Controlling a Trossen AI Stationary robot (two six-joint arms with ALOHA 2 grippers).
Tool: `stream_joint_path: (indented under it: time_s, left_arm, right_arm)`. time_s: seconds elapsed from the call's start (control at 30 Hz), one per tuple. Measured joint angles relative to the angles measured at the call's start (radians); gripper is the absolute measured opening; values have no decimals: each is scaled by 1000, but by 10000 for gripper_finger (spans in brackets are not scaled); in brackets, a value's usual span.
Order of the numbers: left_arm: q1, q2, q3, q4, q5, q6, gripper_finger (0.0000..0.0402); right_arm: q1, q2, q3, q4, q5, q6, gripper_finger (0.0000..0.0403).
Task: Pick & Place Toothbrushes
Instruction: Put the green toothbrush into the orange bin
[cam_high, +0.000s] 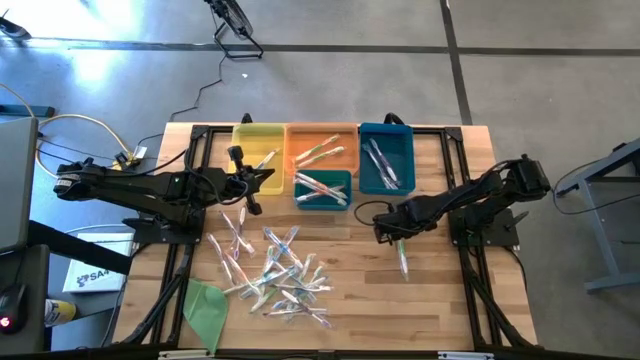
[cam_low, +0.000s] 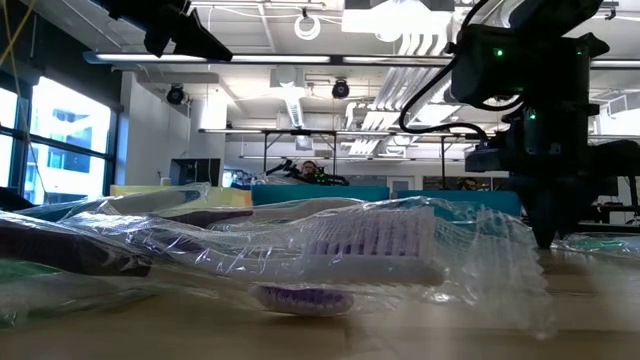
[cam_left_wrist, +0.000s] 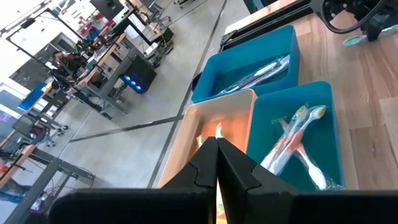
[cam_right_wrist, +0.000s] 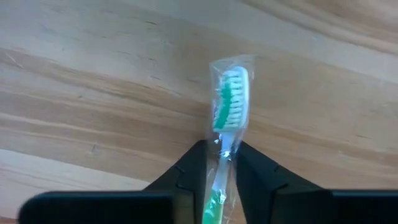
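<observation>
A clear-wrapped green toothbrush (cam_right_wrist: 231, 106) lies flat on the wood toward the table's right side (cam_high: 402, 260). My right gripper (cam_right_wrist: 221, 163) stands over it, pointing down, closing on its handle; it also shows in the high view (cam_high: 396, 238) and the low view (cam_low: 545, 232). My left gripper (cam_left_wrist: 216, 144) is shut and hovers by the yellow bin (cam_high: 258, 145), holding nothing that I can see. Several wrapped toothbrushes (cam_high: 275, 270) lie heaped on the table's middle, one of them close up in the low view (cam_low: 370, 250). My right gripper is closing on the green toothbrush's handle (cam_right_wrist: 224, 149) just below the head, between its two fingers. The fingers come from above, pointing down, across the handle. The toothbrush still lies flat on the table, with its head (cam_right_wrist: 233, 99) sticking out past the fingertips.
Along the far side stand a yellow bin, an orange bin (cam_high: 320, 145), a small teal bin (cam_high: 322, 190) and a blue bin (cam_high: 386, 155), each holding toothbrushes. A flat green sheet (cam_high: 205, 305) lies near the left front corner. Bare wood surrounds the right gripper.
</observation>
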Motion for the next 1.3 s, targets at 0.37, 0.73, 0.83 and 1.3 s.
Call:
stream_joint_path:
  time_s: [0.37, 0.73, 0.83, 1.3]
  left_arm:
    - [0, 0, 0, 0, 0, 0, 0]
    - [0, 0, 0, 0, 0, -4, 0]
    - [0, 0, 0, 1, 0, -4, 0]
    - [0, -1, 0, 27, -24, -2, 0]
  right_arm:
    - [0, 1, -1, 2, 0, -35, 12]
    - [-1, -57, -7, 45, -17, -100, 6]
    - [-11, -120, -5, 75, -17, -170, 6]
    - [-185, -305, -3, 429, -60, -508, 5]
